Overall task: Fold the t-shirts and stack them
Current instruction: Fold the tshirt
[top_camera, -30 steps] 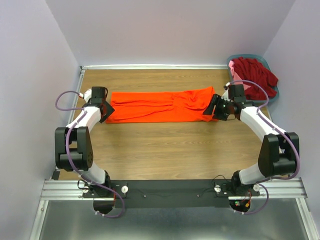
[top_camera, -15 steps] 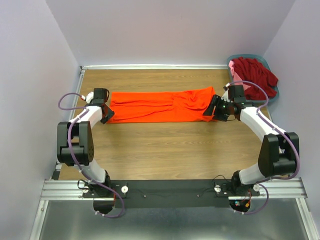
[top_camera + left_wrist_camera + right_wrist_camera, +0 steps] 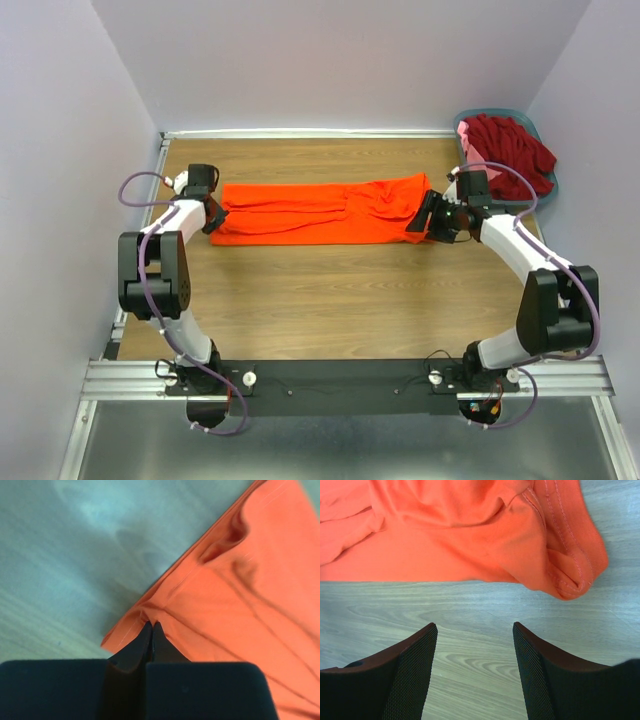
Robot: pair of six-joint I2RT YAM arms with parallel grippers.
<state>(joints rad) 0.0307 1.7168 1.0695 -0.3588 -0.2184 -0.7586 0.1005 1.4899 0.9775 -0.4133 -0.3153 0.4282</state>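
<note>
Top view: shows the orange t-shirt (image 3: pixel 320 212) as a long band on the table (image 3: pixel 320 290), one end at the left gripper (image 3: pixel 213 218), the other just ahead of the right gripper (image 3: pixel 428 222).

Left wrist: finds the left gripper (image 3: pixel 151 630) pressed together, pinching the orange t-shirt (image 3: pixel 240 605) by its hem at the fingertips.

Right wrist: finds the right gripper (image 3: pixel 475 645) spread and empty over bare wood, with the orange t-shirt (image 3: pixel 470 530) just ahead, apart.

Against a second ago: left gripper shifted farther up the shirt's end and closed from spread; right gripper unchanged.
</note>
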